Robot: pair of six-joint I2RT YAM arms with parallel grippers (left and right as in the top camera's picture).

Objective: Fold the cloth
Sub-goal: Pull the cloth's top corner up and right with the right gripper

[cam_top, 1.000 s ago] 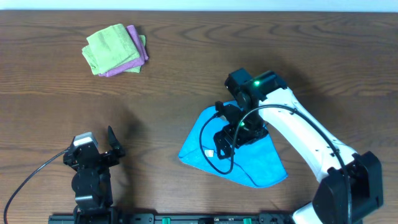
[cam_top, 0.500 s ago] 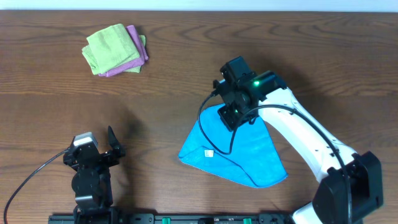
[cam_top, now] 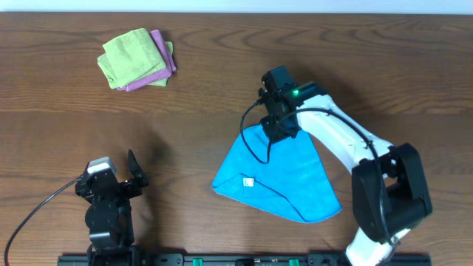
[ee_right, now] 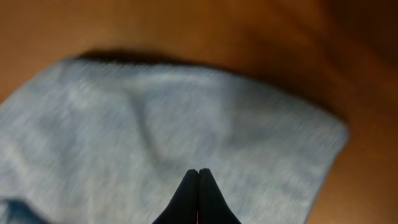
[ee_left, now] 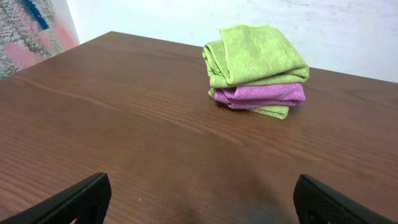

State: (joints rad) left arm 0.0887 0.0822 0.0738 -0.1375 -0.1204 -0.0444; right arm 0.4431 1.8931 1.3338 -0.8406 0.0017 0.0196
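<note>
Blue cloth point(cam_top: 288, 177) is seen lying flat on the worktop point(cam_top: 222, 89), right of centre and toward the near edge, folded into a rough triangle with its narrow end pointing to the far side. A white tag point(cam_top: 250, 181) is noted on the cloth's left part, near the left corner. Right claw point(cam_top: 279, 129) is held over the narrow far end of the cloth; in the wrist view its fingers point(ee_right: 191, 193) are pressed tip to tip, fully closed, with blurred cloth filling the view behind them. Nothing can be made out between the tips, and whether any fabric is pinched cannot be told. Left claw point(ee_left: 205, 208) is held up at the near left of the worktop, well apart from the cloth, spread wide with nothing in it. A green cloth point(cam_top: 129, 55) is stacked on a pink cloth point(cam_top: 159, 70) at the far left, both folded and well apart from either claw.
</note>
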